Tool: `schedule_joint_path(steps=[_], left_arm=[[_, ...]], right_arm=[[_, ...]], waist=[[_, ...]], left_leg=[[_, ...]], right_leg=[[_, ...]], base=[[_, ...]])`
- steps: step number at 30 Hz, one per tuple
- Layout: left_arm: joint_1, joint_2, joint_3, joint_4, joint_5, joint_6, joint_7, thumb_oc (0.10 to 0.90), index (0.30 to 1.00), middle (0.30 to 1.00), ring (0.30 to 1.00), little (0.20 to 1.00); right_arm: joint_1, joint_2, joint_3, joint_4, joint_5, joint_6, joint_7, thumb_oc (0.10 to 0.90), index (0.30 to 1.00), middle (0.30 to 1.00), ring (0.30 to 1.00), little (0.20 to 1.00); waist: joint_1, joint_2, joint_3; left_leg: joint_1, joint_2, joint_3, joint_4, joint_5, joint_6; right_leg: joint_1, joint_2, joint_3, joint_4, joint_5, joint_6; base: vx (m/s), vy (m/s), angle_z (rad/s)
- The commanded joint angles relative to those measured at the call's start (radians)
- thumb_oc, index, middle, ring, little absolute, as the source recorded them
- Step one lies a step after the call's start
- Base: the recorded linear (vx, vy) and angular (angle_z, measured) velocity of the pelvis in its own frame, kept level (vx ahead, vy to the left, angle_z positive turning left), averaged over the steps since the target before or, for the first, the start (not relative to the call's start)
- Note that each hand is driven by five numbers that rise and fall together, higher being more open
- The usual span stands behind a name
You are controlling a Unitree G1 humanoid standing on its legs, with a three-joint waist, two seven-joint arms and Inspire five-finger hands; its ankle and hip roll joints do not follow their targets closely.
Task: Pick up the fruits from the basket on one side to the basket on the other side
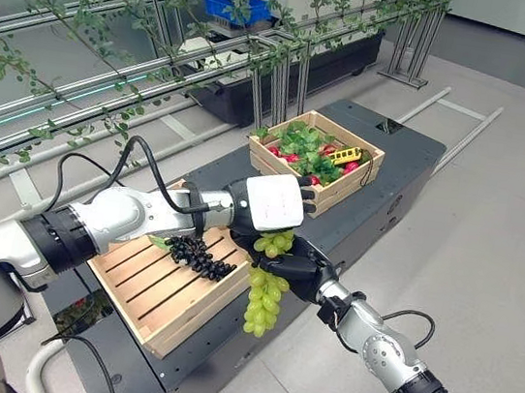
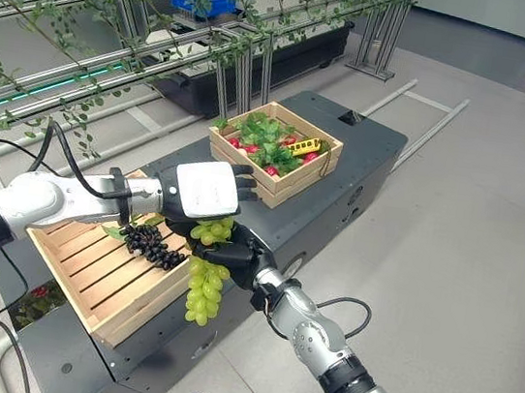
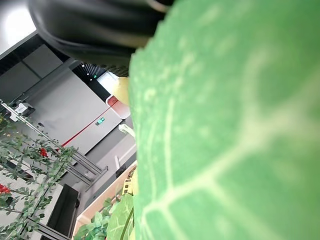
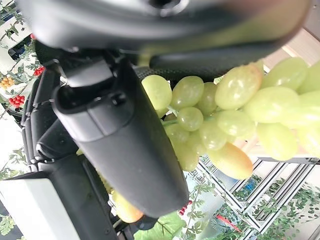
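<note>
We have the green grape bunch [image 1: 265, 299] mid-air, hanging off the near edge of the slatted crate [image 1: 164, 285], between both hands. Right hand [image 1: 300, 265] has its fingers curled around the upper part of the bunch; the right wrist view shows grapes pressed right against the thumb and fingers. Left hand [image 1: 267, 202] sits on top of the bunch, white back cover up; its wrist view is blocked by a green leaf, so we cannot tell what its fingers are doing. Looks like a hand-to-hand pass, but that is our read, not certain. Handling: we judge the bunch light but floppy, lower grapes dangle free and will swing. Skins are smooth, likely slippery, and single grapes could pop off the stem if squeezed or jerked. Best hold is up at the stem end, cupping the top cluster, not pinching individual grapes. Count: one green bunch in hand, one dark grape bunch [image 1: 197, 255] lying in the slatted crate, touching its slats. The far crate [image 1: 315, 157] holds leaves, several red fruits and a yellow item; too cluttered to count exactly. Two crates total, both on the dark platform [image 1: 399, 167].
</note>
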Motion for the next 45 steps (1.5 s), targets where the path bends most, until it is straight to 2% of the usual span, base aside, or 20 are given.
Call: schedule_joint_path(steps=[1, 7, 11, 15, 21, 24, 27, 28, 31, 33, 45], left_arm=[[-0.089, 0.074, 0.135, 0.384, 0.08, 0.381, -0.135, 0.8, 0.9, 0.9, 0.9, 0.9], [-0.094, 0.055, 0.127, 0.459, 0.09, 0.407, -0.135, 0.8, 0.9, 0.9, 0.9, 0.9], [-0.109, 0.043, 0.115, 0.502, 0.153, 0.436, -0.164, 0.8, 0.9, 0.9, 0.9, 0.9], [-0.109, 0.035, 0.113, 0.527, 0.175, 0.5, -0.204, 0.8, 0.9, 0.9, 0.9, 0.9], [-0.1, 0.006, 0.128, 0.572, 0.198, 0.643, -0.288, 0.8, 0.9, 0.9, 0.9, 0.9], [-0.095, -0.011, 0.139, 0.578, 0.201, 0.652, -0.272, 0.8, 0.9, 0.9, 0.9, 0.9], [-0.095, -0.02, 0.143, 0.575, 0.219, 0.69, -0.302, 0.8, 0.9, 0.9, 0.9, 0.9], [-0.094, -0.024, 0.146, 0.582, 0.245, 0.732, -0.348, 0.8, 0.9, 0.9, 0.9, 0.9], [-0.093, -0.026, 0.15, 0.589, 0.283, 0.783, -0.423, 0.8, 0.9, 0.9, 0.9, 0.9], [-0.09, -0.044, 0.155, 0.603, 0.343, 0.832, -0.513, 0.8, 0.9, 0.9, 0.9, 0.9], [-0.091, -0.097, 0.164, 0.628, 0.467, 0.89, -0.726, 0.8, 0.9, 0.9, 0.9, 0.9]], right_arm=[[-0.035, 0.052, -0.114, -0.071, 0.066, -0.144, 0.035, 0.4, 0.3, 0.3, 0.3, 0.3], [-0.04, 0.059, -0.107, -0.068, 0.063, -0.146, 0.023, 0.4, 0.3, 0.3, 0.3, 0.3], [-0.043, 0.062, -0.105, -0.051, 0.06, -0.148, 0.031, 0.4, 0.3, 0.3, 0.3, 0.3], [-0.041, 0.06, -0.104, -0.053, 0.059, -0.146, 0.029, 0.4, 0.3, 0.3, 0.3, 0.3], [-0.04, 0.066, -0.099, -0.047, 0.055, -0.146, 0.021, 0.4, 0.3, 0.3, 0.3, 0.3], [-0.042, 0.073, -0.099, -0.043, 0.051, -0.146, 0.016, 0.4, 0.3, 0.3, 0.3, 0.3], [-0.037, 0.071, -0.104, -0.045, 0.048, -0.142, 0.017, 0.4, 0.3, 0.3, 0.3, 0.3], [-0.036, 0.07, -0.107, -0.043, 0.047, -0.139, 0.02, 0.4, 0.3, 0.3, 0.3, 0.3], [-0.034, 0.071, -0.109, -0.04, 0.046, -0.139, 0.022, 0.4, 0.3, 0.3, 0.3, 0.3], [-0.034, 0.08, -0.105, -0.04, 0.039, -0.138, 0.015, 0.4, 0.3, 0.3, 0.3, 0.3], [-0.038, 0.09, -0.1, -0.036, -0.021, -0.139, -0.01, 0.4, 0.3, 0.3, 0.3, 0.3]], waist=[[0.007, -0.01, -0.065], [0.004, -0.008, -0.059], [0.002, -0.006, -0.059], [0.0, -0.008, -0.057], [-0.003, -0.011, -0.054], [-0.003, -0.012, -0.053], [-0.003, -0.013, -0.053], [-0.004, -0.014, -0.054], [-0.004, -0.016, -0.054], [-0.005, -0.017, -0.053], [-0.01, -0.018, -0.049]], left_leg=[[0.027, 0.033, -0.018, 0.001, -0.091, -0.044], [0.029, 0.032, -0.017, 0.001, -0.091, -0.044], [0.029, 0.032, -0.016, 0.001, -0.091, -0.045], [0.029, 0.031, -0.017, 0.001, -0.091, -0.045], [0.03, 0.03, -0.018, 0.001, -0.091, -0.046], [0.029, 0.03, -0.02, 0.001, -0.092, -0.046], [0.029, 0.029, -0.02, 0.001, -0.092, -0.045], [0.027, 0.029, -0.02, 0.001, -0.092, -0.045], [0.027, 0.029, -0.02, 0.001, -0.092, -0.046], [0.028, 0.029, -0.021, 0.001, -0.092, -0.046], [0.032, 0.027, -0.025, 0.001, -0.095, -0.044]], right_leg=[[-0.058, -0.007, 0.002, -0.007, 0.077, -0.057], [-0.058, -0.007, 0.003, -0.005, 0.078, -0.057], [-0.06, -0.007, 0.005, -0.004, 0.077, -0.056], [-0.06, -0.007, 0.007, -0.002, 0.077, -0.056], [-0.062, -0.005, 0.01, -0.001, 0.077, -0.058], [-0.062, -0.005, 0.01, -0.001, 0.076, -0.058], [-0.061, -0.004, 0.01, -0.004, 0.077, -0.058], [-0.061, -0.004, 0.011, -0.006, 0.078, -0.058], [-0.061, -0.003, 0.011, -0.006, 0.078, -0.058], [-0.062, -0.003, 0.013, -0.004, 0.077, -0.058], [-0.064, -0.001, 0.019, 0.002, 0.073, -0.06]], base=[[0.0, 0.0, 0.0], [0.0, 0.0, 0.0], [0.0, 0.0, 0.0], [0.0, 0.0, 0.0], [0.0, 0.0, 0.0], [0.0, 0.0, 0.0], [0.0, 0.0, 0.0], [0.0, 0.0, 0.0], [0.0, 0.0, 0.0], [0.0, 0.0, 0.0], [0.0, 0.0, 0.0]])
